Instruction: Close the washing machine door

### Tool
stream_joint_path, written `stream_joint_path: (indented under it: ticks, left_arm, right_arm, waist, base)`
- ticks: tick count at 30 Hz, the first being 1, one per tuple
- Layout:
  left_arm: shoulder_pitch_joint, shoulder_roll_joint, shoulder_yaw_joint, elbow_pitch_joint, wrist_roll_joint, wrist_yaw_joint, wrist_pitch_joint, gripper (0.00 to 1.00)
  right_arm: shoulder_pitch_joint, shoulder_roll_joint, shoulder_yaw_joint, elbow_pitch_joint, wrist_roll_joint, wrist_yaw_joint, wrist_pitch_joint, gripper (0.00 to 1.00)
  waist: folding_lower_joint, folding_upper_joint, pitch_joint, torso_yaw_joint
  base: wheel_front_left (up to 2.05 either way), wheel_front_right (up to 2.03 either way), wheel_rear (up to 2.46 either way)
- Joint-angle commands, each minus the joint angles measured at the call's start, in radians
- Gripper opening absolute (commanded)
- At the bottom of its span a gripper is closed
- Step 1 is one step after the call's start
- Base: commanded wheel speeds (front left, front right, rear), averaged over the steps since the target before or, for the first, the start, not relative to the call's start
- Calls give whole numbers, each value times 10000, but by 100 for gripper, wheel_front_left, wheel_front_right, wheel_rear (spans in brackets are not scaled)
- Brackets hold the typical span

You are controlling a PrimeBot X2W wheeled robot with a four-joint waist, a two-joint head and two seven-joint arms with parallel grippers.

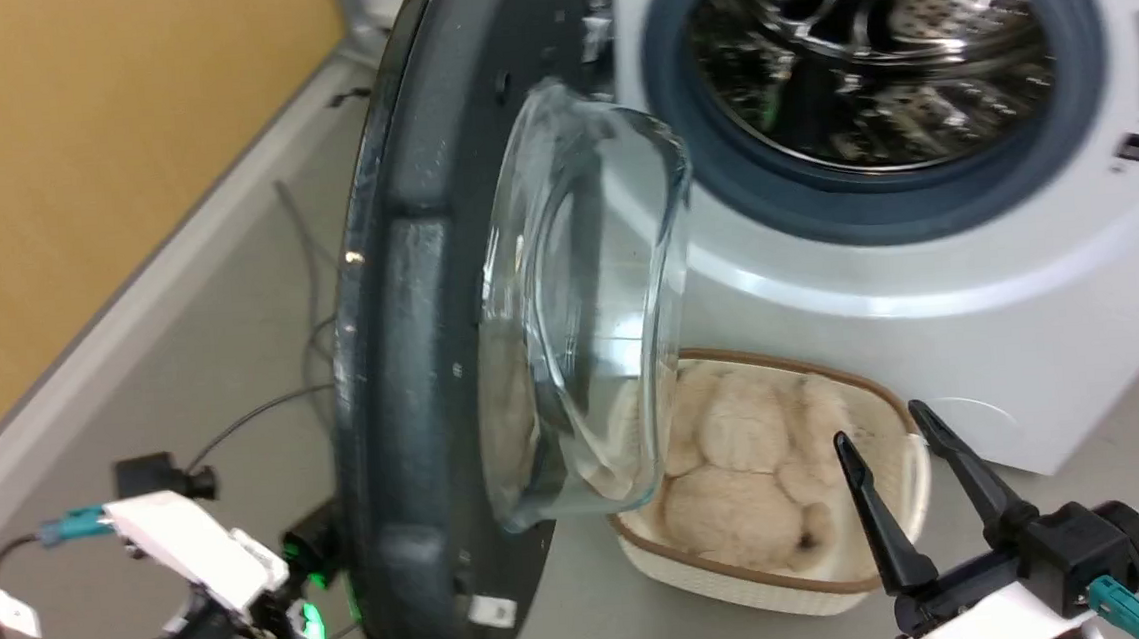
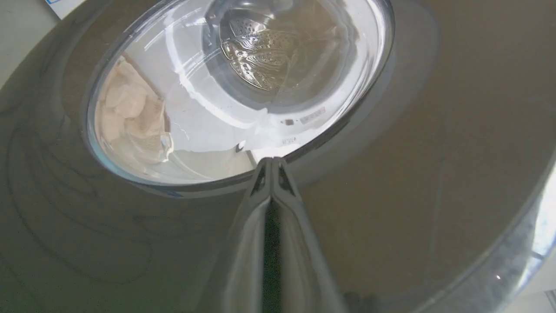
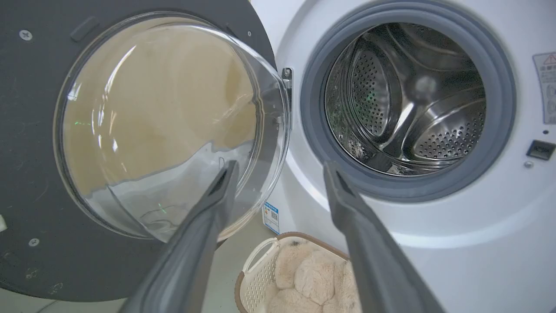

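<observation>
The washing machine door [image 1: 403, 371] is found half open, edge-on before the washing machine [image 1: 927, 264]. The left gripper [image 2: 271, 161], fingers pressed together, is set against its glossy outer face; the right gripper [image 1: 878, 422] is held wide, idle. A steady push until latched is called for

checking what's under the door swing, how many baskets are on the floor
1: the white basket on the floor in front of the washing machine, beside the open washing machine door. Others may hide behind that door.
</observation>
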Motion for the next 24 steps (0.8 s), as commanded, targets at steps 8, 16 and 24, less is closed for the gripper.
stream_joint_path:
  ticks: [8,16,24]
  left_arm:
    - [684,-83,-2342,-727,-2182,542,-2009,0]
    - [307,-84,-3896,-399,-2952,-129,-3771,0]
    - [-980,-85,-5019,474,-3254,-572,-5601,0]
  right_arm:
    - [-27,27,172,28,-134,8,-44,100]
    - [-178,18,217,-44,-131,8,-44,100]
    - [-315,135,167,-153,-68,8,-44,100]
  waist:
    - [-1,0,272,-2313]
    - [-1,0,810,-4195]
    - [-1,0,1456,-5799]
  base:
    - [0,0,0]
    - [0,0,0]
    - [0,0,0]
